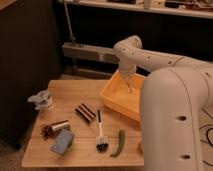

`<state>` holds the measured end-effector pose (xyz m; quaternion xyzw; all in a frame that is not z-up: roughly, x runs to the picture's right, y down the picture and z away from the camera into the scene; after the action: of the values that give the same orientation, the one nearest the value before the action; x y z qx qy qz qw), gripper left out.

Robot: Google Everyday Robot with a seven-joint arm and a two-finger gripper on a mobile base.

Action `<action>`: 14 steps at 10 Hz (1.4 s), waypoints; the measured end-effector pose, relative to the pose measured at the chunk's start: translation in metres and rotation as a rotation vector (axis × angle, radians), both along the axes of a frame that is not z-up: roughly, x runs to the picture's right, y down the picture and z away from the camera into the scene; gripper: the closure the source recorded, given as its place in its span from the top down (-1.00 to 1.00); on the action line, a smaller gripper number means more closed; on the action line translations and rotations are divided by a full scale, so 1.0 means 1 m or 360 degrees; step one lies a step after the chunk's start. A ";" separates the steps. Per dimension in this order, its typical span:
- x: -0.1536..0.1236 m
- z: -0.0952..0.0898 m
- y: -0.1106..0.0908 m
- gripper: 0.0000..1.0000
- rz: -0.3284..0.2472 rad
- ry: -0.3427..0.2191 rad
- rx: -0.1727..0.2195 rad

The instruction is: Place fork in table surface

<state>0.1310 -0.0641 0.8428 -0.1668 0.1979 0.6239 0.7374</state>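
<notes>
While claw point(128, 83) hangs over yellow tub point(117, 104), grip unclear; brush point(100, 133), pepper point(119, 143) on table surface point(70, 92).

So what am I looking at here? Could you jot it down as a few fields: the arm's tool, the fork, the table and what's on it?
tool: at the arm's end, pointing down into the yellow tub
fork: apparently the slim piece just under the tool, over the tub; not yet on the table
table surface: light wood, tub at its far right
lying on table: brush, green pepper, blue sponge, metal can
</notes>
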 end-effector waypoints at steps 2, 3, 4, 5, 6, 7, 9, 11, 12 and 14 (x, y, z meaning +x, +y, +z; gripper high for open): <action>-0.013 -0.012 -0.010 -1.00 0.0027 -0.0104 0.0000; -0.028 -0.014 -0.015 -1.00 0.0036 -0.0186 -0.0010; -0.057 -0.012 -0.021 -1.00 0.0018 -0.0291 -0.0037; -0.079 -0.010 -0.023 -1.00 -0.0004 -0.0347 -0.0056; -0.102 -0.009 -0.024 -1.00 -0.0029 -0.0409 -0.0073; -0.126 -0.007 -0.023 -1.00 -0.0056 -0.0477 -0.0100; -0.176 -0.001 -0.022 -1.00 -0.0091 -0.0626 -0.0157; -0.211 0.010 -0.014 -1.00 -0.0104 -0.0733 -0.0224; -0.225 0.021 -0.006 -1.00 -0.0096 -0.0785 -0.0261; -0.232 0.033 0.011 -1.00 -0.0088 -0.0844 -0.0313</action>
<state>-0.1012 -0.0529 0.8758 -0.3896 0.0622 0.5159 0.7604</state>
